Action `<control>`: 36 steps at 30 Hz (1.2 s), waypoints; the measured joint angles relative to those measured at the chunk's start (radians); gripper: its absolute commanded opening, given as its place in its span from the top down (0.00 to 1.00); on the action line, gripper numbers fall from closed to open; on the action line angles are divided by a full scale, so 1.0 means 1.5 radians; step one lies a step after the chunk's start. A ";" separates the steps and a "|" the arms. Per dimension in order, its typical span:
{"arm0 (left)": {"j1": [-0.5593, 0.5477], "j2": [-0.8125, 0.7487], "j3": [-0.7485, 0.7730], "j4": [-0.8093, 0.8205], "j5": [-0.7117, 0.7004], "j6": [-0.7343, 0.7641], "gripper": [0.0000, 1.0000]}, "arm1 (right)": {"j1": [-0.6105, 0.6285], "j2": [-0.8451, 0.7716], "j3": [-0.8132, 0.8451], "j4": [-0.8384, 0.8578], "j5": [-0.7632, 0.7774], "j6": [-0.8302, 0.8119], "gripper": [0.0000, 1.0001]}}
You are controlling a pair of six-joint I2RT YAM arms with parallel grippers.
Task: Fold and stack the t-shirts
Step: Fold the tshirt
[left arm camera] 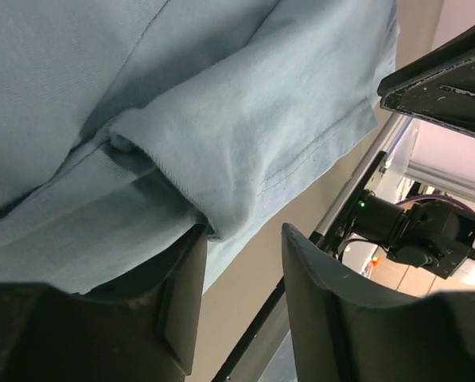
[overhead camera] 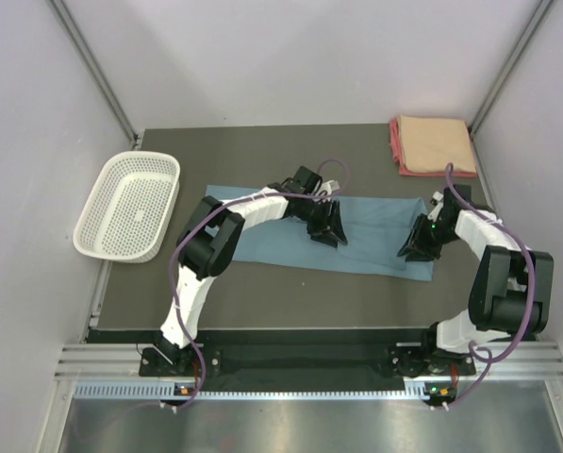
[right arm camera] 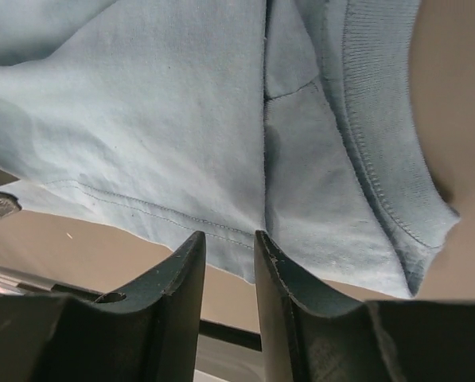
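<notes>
The large blue-grey t-shirt (overhead camera: 375, 247) lies folded into a long strip across the middle of the table. My left gripper (overhead camera: 326, 228) hovers low over its middle and is open. In the left wrist view (left arm camera: 245, 239) a folded sleeve of the shirt (left arm camera: 245, 135) ends at the left fingertip, with bare table in the gap. My right gripper (overhead camera: 417, 243) is over the shirt's right end, near the collar (right arm camera: 380, 159). Its jaws (right arm camera: 229, 243) stand a little apart above the hem, holding nothing. The peach t-shirt (overhead camera: 435, 142) lies folded on a pink-red one (overhead camera: 395, 143) at the back right.
A white mesh basket (overhead camera: 130, 206) stands at the table's left edge, partly overhanging it. Grey walls close in on both sides and at the back. The table's near edge (overhead camera: 309, 332) runs in front of the arm bases.
</notes>
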State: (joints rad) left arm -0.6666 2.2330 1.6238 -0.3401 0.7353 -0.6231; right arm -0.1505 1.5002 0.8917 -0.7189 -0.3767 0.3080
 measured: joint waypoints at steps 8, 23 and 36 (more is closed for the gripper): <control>0.001 0.001 -0.009 0.018 0.030 -0.008 0.72 | 0.000 0.018 -0.006 0.015 -0.012 0.002 0.68; 0.005 0.001 -0.005 -0.036 0.055 -0.037 0.84 | -0.006 -0.011 -0.048 -0.005 0.009 -0.008 0.66; 0.007 0.028 0.000 -0.088 0.030 -0.033 0.84 | -0.027 -0.024 -0.053 -0.005 0.015 -0.011 1.00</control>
State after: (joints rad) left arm -0.6556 2.2753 1.6241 -0.4717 0.7799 -0.6731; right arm -0.1913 1.4643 0.8124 -0.7269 -0.3546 0.2916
